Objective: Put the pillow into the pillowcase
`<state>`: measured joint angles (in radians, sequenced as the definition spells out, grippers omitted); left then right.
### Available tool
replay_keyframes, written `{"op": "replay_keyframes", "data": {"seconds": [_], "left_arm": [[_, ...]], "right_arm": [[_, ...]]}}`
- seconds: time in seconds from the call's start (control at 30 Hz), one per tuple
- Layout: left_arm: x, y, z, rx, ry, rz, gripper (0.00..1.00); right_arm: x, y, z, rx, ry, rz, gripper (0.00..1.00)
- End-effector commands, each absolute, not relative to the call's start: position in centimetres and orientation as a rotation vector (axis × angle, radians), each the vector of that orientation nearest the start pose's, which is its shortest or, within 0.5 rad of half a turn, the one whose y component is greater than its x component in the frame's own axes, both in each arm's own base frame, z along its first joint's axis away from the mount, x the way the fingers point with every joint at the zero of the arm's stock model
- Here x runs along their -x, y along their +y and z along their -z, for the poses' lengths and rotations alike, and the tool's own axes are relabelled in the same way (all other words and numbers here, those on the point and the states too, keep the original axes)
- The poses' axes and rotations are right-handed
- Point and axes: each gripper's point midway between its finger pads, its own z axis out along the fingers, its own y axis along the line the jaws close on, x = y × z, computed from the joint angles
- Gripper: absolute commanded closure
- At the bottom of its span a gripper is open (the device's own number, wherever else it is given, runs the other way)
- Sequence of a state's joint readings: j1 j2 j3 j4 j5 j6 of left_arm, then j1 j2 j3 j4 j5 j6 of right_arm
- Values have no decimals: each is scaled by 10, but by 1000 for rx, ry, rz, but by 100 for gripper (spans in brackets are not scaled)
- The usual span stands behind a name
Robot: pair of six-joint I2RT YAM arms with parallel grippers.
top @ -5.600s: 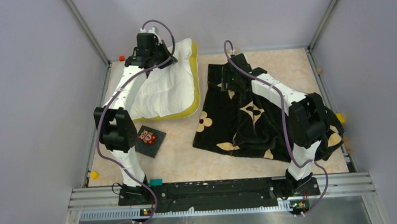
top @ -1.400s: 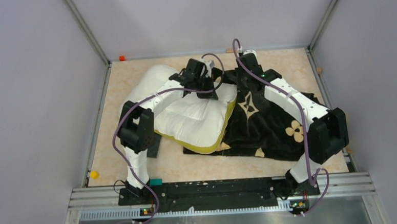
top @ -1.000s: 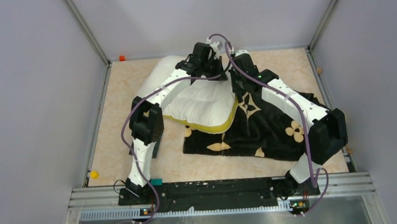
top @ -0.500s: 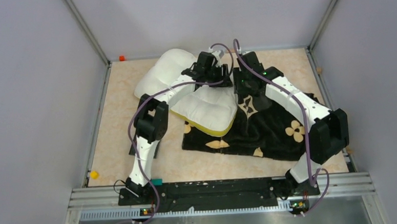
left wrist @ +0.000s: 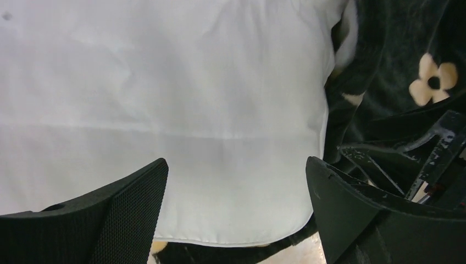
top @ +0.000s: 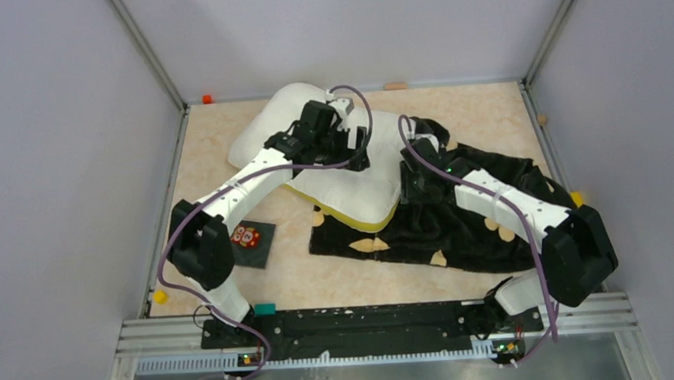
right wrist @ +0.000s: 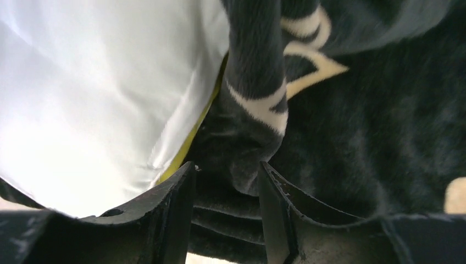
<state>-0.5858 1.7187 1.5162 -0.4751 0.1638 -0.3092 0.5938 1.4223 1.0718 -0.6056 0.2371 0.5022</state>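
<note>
On the beige table (top: 486, 112), the left gripper (left wrist: 236, 170), spread wide, hovers over, and the right gripper (right wrist: 226, 170), half-parted, just beside, the soft white yellow-edged pillow (top: 270, 132), which overlaps the black flowered velvety pillowcase (top: 506, 159), seemingly ready for stuffing.

Inventory of the unseen:
- pillow (top: 267, 131): its middle lies under my left arm (top: 245, 173). In the left wrist view it runs off at 9 and 12 o'clock.
- pillowcase (top: 493, 158): my right arm (top: 501, 204) covers its 3 o'clock part. Its opening is hidden, and the fold is blurred at my right wrist.
- card (top: 251, 240), at 8 o'clock: the picture is too small to read.
</note>
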Motion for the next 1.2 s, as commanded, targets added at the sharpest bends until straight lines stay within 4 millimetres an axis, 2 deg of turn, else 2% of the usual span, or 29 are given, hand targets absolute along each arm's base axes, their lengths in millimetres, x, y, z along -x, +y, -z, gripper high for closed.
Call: {"op": "replay_keyframes", "data": {"seconds": [0.0, 0.07, 0.1, 0.2, 0.33, 0.47, 0.57, 0.67, 0.8, 0.97, 1.07, 1.17], "left_arm": [[-345, -303, -142, -527, 2407, 643, 1], [-346, -304, -113, -519, 2466, 611, 1], [-348, -302, -105, -495, 2495, 581, 3], [-356, -294, -75, -395, 2589, 483, 23], [-356, -296, -64, -355, 2611, 486, 54], [-355, -293, -58, -348, 2630, 463, 76], [-352, -292, -55, -353, 2637, 462, 80], [-351, -291, -51, -351, 2645, 459, 86], [-353, -291, -52, -346, 2644, 456, 92], [-354, -292, -50, -346, 2650, 456, 95], [-353, -294, -50, -347, 2653, 471, 96], [-353, -292, -50, -340, 2653, 461, 96]], "right_arm": [[-295, 205, -124, -6, 2435, -287, 56], [-288, 214, -108, 13, 2457, -291, 58], [-286, 217, -102, 15, 2461, -306, 59], [-274, 228, -83, 36, 2483, -336, 57], [-261, 237, -62, 62, 2509, -330, 54], [-251, 238, -47, 78, 2535, -305, 51], [-242, 237, -37, 85, 2539, -305, 49], [-239, 233, -31, 78, 2567, -273, 58], [-231, 225, -31, 70, 2573, -276, 59], [-223, 212, -36, 61, 2560, -254, 49], [-222, 211, -32, 66, 2559, -256, 48], [-224, 219, -29, 80, 2563, -278, 50]]}}
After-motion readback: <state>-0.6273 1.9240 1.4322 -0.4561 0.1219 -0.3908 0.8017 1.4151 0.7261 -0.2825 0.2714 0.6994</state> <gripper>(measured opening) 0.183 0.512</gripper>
